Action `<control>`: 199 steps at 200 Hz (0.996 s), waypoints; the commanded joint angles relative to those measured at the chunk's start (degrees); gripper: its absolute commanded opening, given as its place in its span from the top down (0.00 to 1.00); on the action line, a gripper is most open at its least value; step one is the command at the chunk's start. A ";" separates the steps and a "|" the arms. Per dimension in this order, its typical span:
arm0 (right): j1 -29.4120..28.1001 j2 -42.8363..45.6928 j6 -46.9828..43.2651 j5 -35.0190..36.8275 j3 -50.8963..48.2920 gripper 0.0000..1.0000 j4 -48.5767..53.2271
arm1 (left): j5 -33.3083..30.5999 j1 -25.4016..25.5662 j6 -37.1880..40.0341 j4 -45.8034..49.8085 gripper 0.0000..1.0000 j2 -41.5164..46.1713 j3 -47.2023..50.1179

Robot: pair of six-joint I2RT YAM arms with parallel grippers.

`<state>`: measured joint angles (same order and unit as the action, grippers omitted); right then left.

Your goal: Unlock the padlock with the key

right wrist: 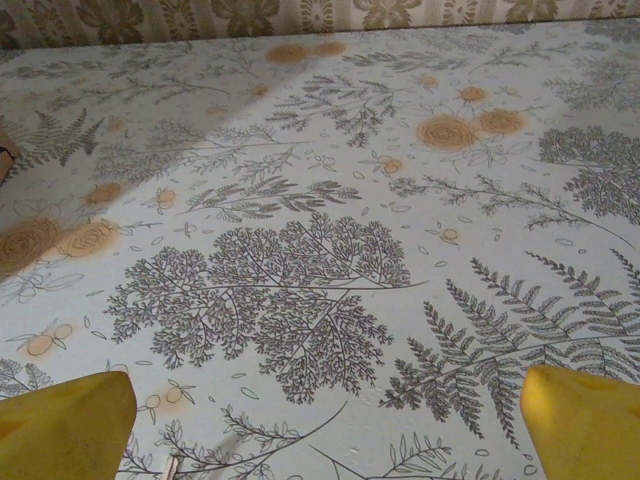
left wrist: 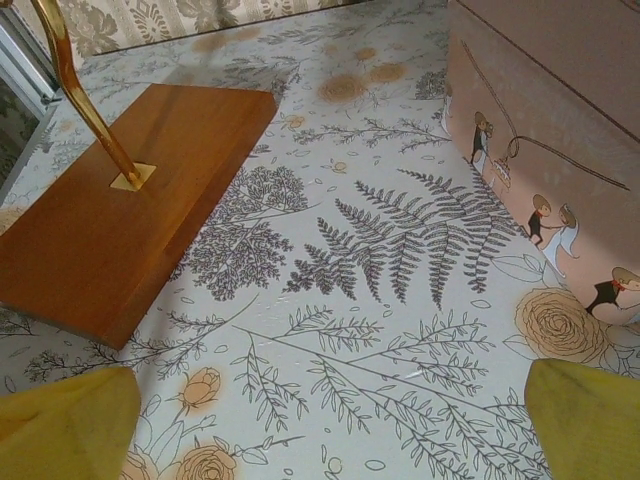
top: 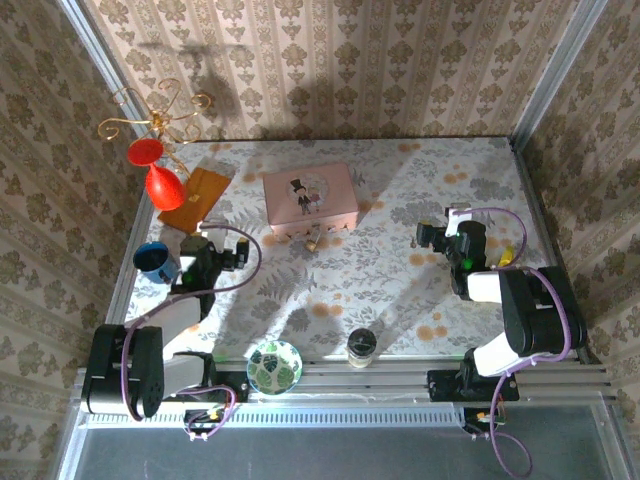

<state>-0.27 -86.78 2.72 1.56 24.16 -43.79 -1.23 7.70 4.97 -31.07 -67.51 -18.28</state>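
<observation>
The pink box (top: 308, 197) with a top-hatted figure on its lid stands at the middle back of the table. The padlock (top: 313, 241), tiny and pale brass, hangs at the middle of its front edge. I cannot make out the key. My left gripper (top: 207, 235) is open, left of the box; its yellow fingertips (left wrist: 70, 420) frame bare tablecloth, with the box's side (left wrist: 560, 150) to the right. My right gripper (top: 450, 222) is open too, right of the box, its fingertips (right wrist: 585, 420) over printed cloth. A small pale sliver (right wrist: 170, 466) lies below it, too small to identify.
A gold wire stand with a red goblet (top: 160, 175) rises from a wooden base (top: 195, 198) (left wrist: 120, 210) at the back left. A blue cup (top: 155, 260) sits by the left arm. A green patterned bowl (top: 274, 366) and a small jar (top: 362, 345) stand at the near edge.
</observation>
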 commanded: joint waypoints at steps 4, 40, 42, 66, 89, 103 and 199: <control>-0.23 3.33 -0.33 2.25 3.46 0.00 5.98 | 0.45 -0.41 -0.06 0.16 0.00 3.08 -0.40; -0.26 9.08 2.82 5.44 5.81 0.00 16.06 | -3.29 1.52 -1.02 3.73 0.00 3.96 -3.83; -0.25 9.35 3.17 5.70 5.94 0.00 16.73 | -3.61 1.70 -1.02 4.04 0.00 3.96 -4.03; -0.26 12.48 8.53 6.70 8.50 0.00 25.08 | -6.03 3.89 -1.93 7.61 0.00 4.46 -6.65; -1.76 14.41 12.12 9.01 12.98 0.00 35.85 | -5.47 4.60 -10.90 9.46 0.00 4.39 -8.38; -3.16 14.93 13.37 9.38 16.02 0.00 41.67 | -2.59 5.28 -13.87 10.17 0.00 3.02 -9.64; -15.81 8.21 26.71 4.45 32.87 0.00 62.26 | -2.37 17.96 -24.50 5.61 0.03 -13.49 -19.56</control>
<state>-14.98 -75.79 23.05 7.70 53.69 10.50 -4.93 23.44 -15.22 -22.70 -78.15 -34.39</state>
